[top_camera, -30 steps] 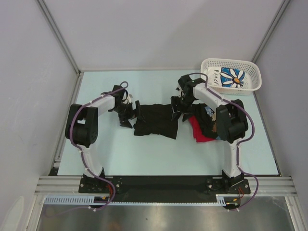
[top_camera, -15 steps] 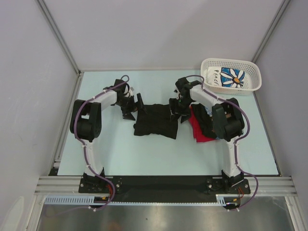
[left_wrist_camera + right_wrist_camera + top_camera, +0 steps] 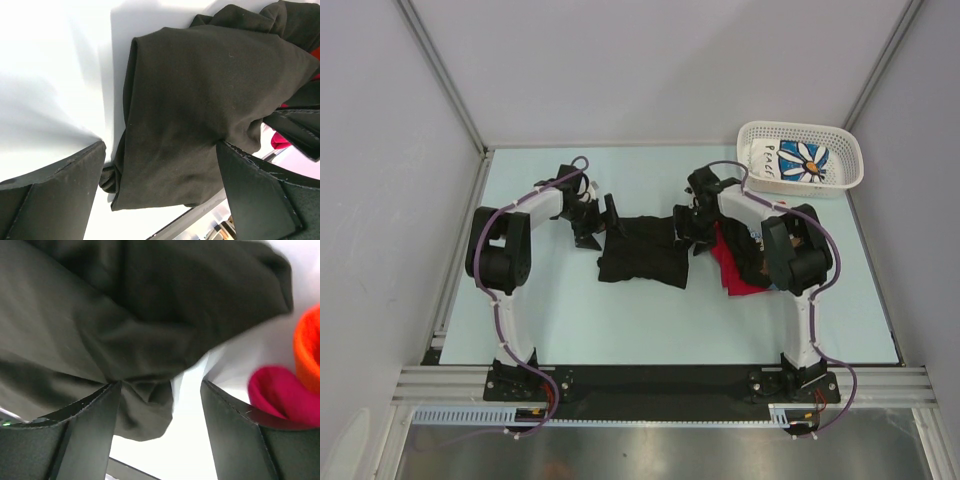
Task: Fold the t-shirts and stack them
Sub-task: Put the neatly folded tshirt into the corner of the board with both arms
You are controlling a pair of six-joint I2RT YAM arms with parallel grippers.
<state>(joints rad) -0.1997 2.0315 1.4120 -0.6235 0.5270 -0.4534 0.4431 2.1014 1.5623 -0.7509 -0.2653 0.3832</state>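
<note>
Black t-shirt (image 3: 642, 250), soft, light and limp, lies bunched on the table (image 3: 620, 315) between the left gripper (image 3: 599, 228) and right gripper (image 3: 688, 236), both spread apart at its side edges, the likeliest holds.

Table (image 3: 620, 320) w/ black tee (image 3: 640, 255), red tee (image 3: 738, 277), basket (image 3: 852, 165).

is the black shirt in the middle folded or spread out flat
Folded, loosely. The black shirt lies as a compact block with no sleeves spread; the left wrist view shows doubled layers along one edge, slightly bunched.
</note>
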